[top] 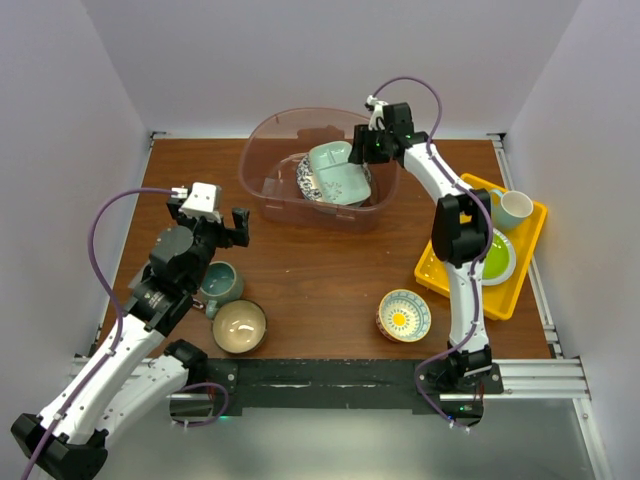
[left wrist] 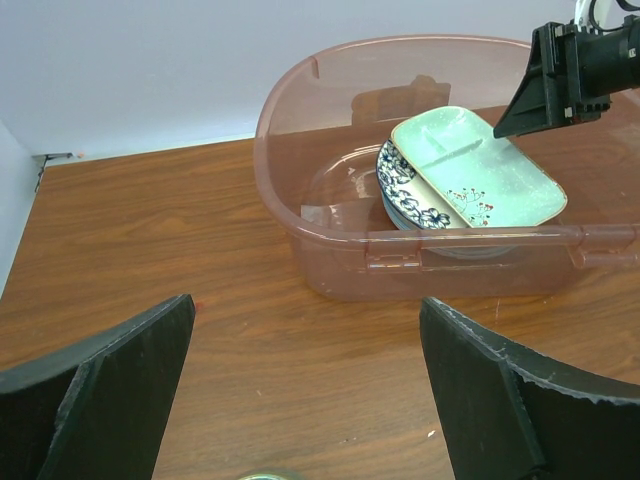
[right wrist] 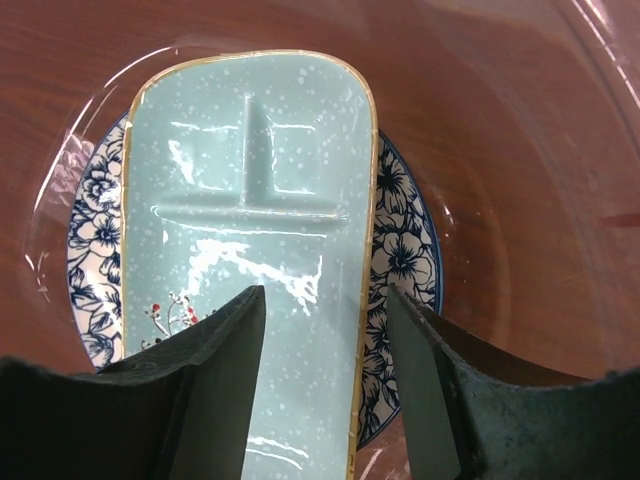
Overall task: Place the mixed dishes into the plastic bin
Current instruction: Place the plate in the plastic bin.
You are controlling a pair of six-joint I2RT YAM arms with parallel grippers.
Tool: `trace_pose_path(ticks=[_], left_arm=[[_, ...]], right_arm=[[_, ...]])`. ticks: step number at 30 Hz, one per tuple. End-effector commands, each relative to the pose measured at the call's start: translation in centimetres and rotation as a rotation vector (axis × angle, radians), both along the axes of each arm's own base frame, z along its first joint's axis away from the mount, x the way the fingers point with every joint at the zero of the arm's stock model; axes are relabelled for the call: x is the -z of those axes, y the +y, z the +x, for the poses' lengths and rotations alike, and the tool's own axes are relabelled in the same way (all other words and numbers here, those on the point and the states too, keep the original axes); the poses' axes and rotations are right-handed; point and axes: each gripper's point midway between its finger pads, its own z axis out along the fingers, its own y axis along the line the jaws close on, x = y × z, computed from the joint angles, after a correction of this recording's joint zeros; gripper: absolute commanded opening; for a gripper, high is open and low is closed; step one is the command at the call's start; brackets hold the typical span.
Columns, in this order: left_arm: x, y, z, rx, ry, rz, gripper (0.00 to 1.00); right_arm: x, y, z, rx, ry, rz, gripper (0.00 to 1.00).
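Note:
The plastic bin (top: 262, 160) stands at the back middle of the table. Inside it a mint square dish (top: 338, 175) lies on a blue-patterned plate (top: 306, 180). My right gripper (top: 368, 148) hangs over the bin, open, its fingers either side of the mint dish's (right wrist: 250, 150) right rim without touching it; the blue plate (right wrist: 400, 240) shows beneath. A teal mug (top: 220, 283), a tan bowl (top: 239, 326) and a small patterned bowl (top: 403, 315) sit on the near table. My left gripper (top: 210, 215) hovers above the mug, wide open and empty, facing the bin (left wrist: 330, 250).
A yellow tray (top: 440, 268) at the right holds a lime-green plate (top: 497, 255) and a pale mug (top: 512, 208). White walls enclose the table on three sides. Bare wood lies between the bin and the near dishes.

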Motion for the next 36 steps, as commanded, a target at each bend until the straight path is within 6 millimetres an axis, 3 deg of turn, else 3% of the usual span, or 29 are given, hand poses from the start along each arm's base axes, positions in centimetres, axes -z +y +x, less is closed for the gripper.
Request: trace_pose_path(ticks=[1,12,13,15,16,17,19,21,22,24,25,36], left_arm=[[-1.4,0.0,0.1,0.004,-0.055,-0.018,1.0],[-1.4,-0.6,0.0,0.04,-0.052,-0.025,1.0],[-1.4,-0.6,0.0,0.042,-0.052,-0.025,1.0],[-1.4,-0.8,-0.1,0.051,-0.05,-0.028,1.0],[-1.4,-0.8,-0.1,0.053,-0.051,-0.03,1.0],[-1.4,-0.9,-0.1,0.056,-0.051,-0.03,1.0],[-1.4,-1.1,-0.1,0.066,-0.049,-0.031,1.0],[-1.4,-1.2,-0.2,0.074,-0.048,-0.033,1.0],[-1.5,-1.2,-0.2,0.075,-0.049,-0.036,1.0],[-1.5,-1.3,-0.2,0.081,-0.046,-0.038,1.0],[-1.4,-1.4,-0.2,0.083,-0.045,-0.041,1.0],[-1.2,-2.1,-0.2,0.122,-0.031,-0.053,1.0]], right_arm=[[-8.1,0.4,-0.2,-0.063,-0.175,0.007,0.59],[-13.8,1.6,-5.6,-0.312,-0.289,0.02,0.8],[-13.6,1.5,-6.3,-0.322,-0.286,0.018,0.81],[-15.5,1.4,-7.6,-0.354,-0.33,0.016,0.86],[-15.0,1.2,-8.3,-0.365,-0.321,0.014,0.88],[-16.7,1.1,-9.2,-0.382,-0.363,0.011,0.9],[-16.5,1.2,-10.7,-0.419,-0.366,0.018,0.92],[-18.2,1.0,-12.2,-0.445,-0.417,0.016,0.96],[-17.9,0.8,-13.0,-0.456,-0.413,0.018,0.98],[-19.4,0.6,-14.4,-0.476,-0.458,0.014,0.98],[-18.9,0.5,-15.0,-0.489,-0.45,0.013,0.98],[-21.0,0.4,-22.3,-0.662,-0.554,0.038,0.98]])
